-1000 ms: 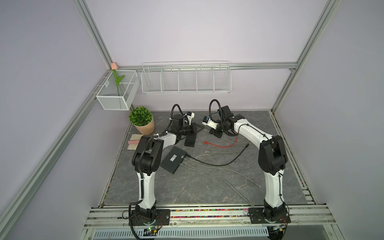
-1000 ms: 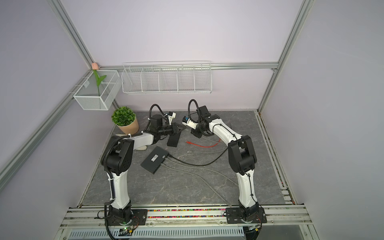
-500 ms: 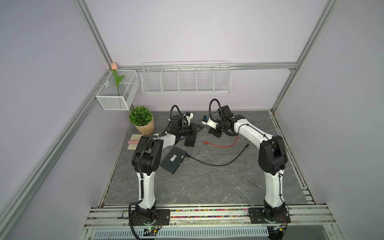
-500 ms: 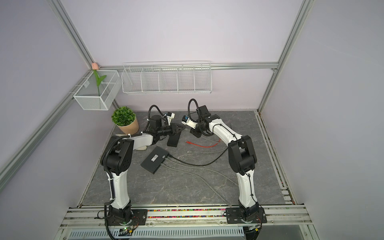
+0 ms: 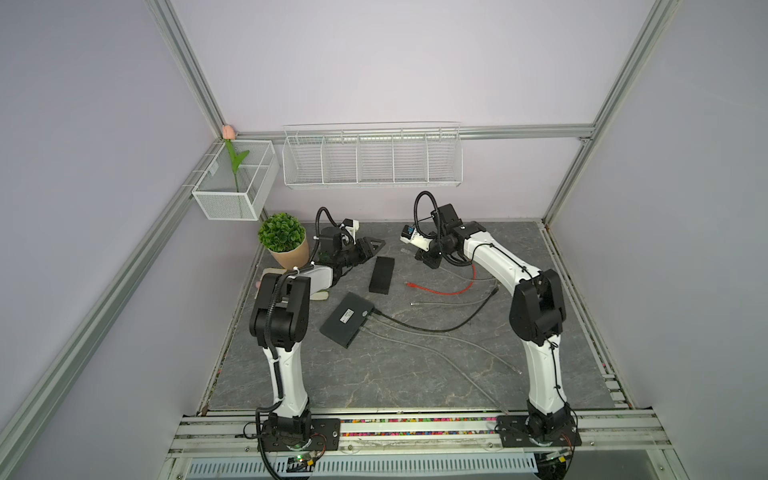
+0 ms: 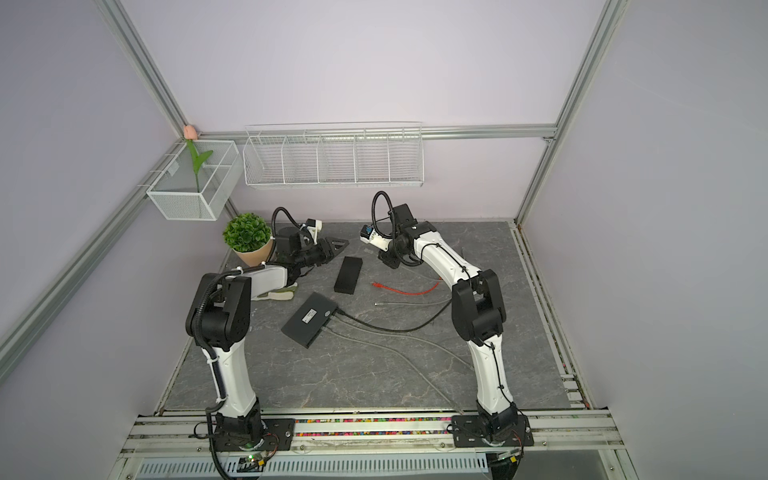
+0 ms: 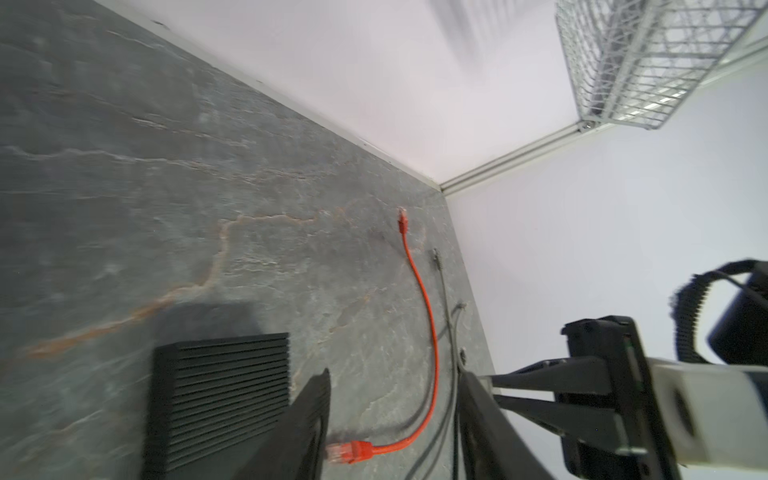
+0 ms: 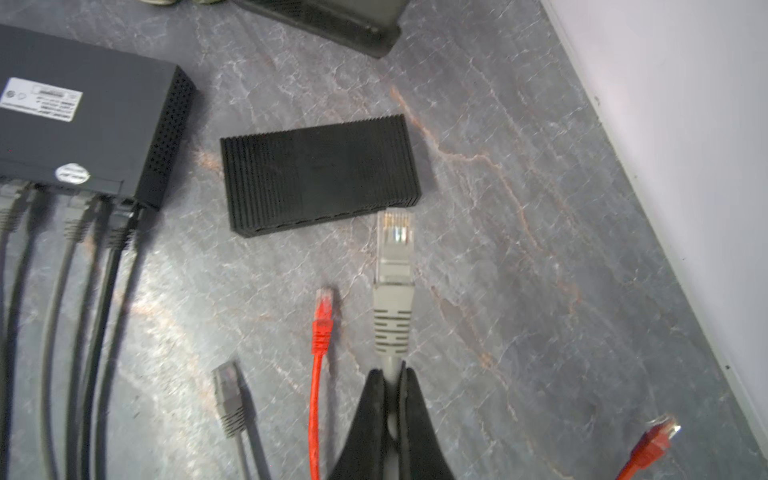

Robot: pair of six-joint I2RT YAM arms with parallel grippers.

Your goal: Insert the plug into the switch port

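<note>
Right gripper (image 8: 390,378) is pinched tight on the grey cable (image 8: 390,363) directly behind the boot of the grey plug (image 8: 394,249). The plug sticks out straight ahead of its fingertips, above the desk (image 8: 561,270), clear tip aimed at the ribbed black switch (image 8: 320,174).

So the pick-up and the aiming look done, but the insertion is not. The plug tip sits just short of the switch's port face, near one end of the row. The ports are dark and slightly blurred, so I cannot tell whether the tip faces an opening or the corner of the housing. What is left, as I judge it, is a fine line-up and a straight push until the plug seats.

Left gripper (image 7: 395,374) has its jaws apart and holds nothing. The switch lies beside one finger, not between the two, so nothing braces it, and a light box like that may slide back under the push.

A red plug (image 8: 323,320) lies on the desk just beside the held plug, with a loose grey plug (image 8: 228,399) farther out on that side. Beyond them is a labelled switch (image 8: 83,124) with several cables already in. Another red end (image 8: 656,440) lies on the gripper's opposite side. None of these sits between the plug and the port face.
</note>
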